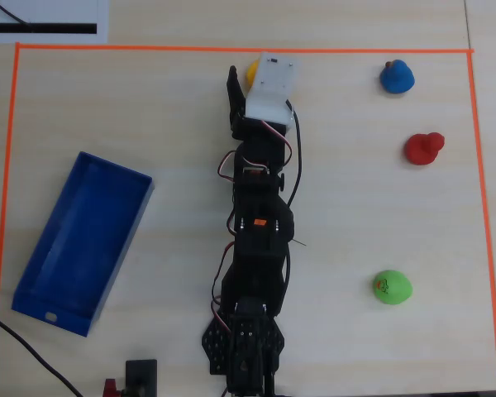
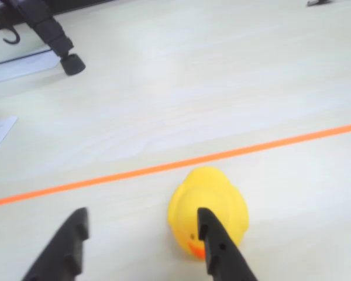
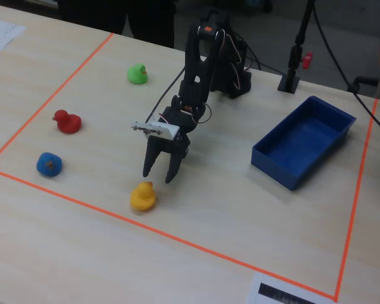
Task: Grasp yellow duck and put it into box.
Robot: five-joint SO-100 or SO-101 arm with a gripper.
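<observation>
Nearby, orange tape line (image 2: pixel 164 168) borders yellow duck (image 2: pixel 207 205).

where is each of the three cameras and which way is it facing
Overhead view: above the table, looking straight down; whole arm, base at the bottom edge, box at left.
Wrist view: rides behind the gripper, looking forward and down at the yellow duck; only the two open jaws show.
Fixed view: stands across the table from the base, angled down; whole arm facing the camera.
All three share the yellow duck, gripper and orange tape line.
</observation>
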